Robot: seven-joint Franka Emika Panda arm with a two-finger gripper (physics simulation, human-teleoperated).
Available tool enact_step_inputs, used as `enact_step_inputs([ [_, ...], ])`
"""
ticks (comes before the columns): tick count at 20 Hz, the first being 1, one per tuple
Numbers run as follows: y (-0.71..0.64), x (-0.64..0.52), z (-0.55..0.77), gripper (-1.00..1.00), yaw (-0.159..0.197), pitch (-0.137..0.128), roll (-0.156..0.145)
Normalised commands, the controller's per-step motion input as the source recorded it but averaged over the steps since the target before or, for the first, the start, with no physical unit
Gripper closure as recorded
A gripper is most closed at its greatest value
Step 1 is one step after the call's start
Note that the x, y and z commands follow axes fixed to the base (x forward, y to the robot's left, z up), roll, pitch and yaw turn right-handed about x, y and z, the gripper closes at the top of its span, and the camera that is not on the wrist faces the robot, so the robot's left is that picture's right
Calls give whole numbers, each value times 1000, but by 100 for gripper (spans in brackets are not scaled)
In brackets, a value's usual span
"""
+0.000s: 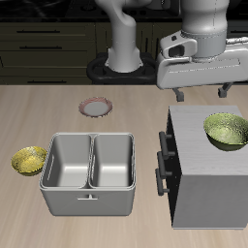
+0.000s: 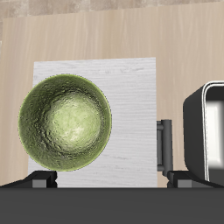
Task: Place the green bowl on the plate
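The green bowl is glossy olive with a mottled inside and stands upright on top of a grey cabinet. The wrist view shows the green bowl from straight above on the pale cabinet top. The plate, small with a pinkish-brown rim, lies on the table farther back, apart from the cabinet. My gripper hangs open and empty above the cabinet's back edge, higher than the bowl and not touching it. Its two fingertips stand wide apart in the wrist view.
A grey two-basin tub stands near the table's front edge, between a small yellow bowl and the cabinet. The cabinet has dark drawer handles facing the tub. The tub's rim also shows in the wrist view.
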Motion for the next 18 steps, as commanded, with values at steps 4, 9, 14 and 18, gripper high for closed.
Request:
enact_step_inputs([
  [4, -73, 176, 53, -100, -4, -14, 1],
  [9, -79, 179, -29, -100, -4, -10, -22],
  [14, -44, 19, -199, -100, -11, 33, -2],
  [18, 87, -45, -448, -100, 27, 60, 31],
])
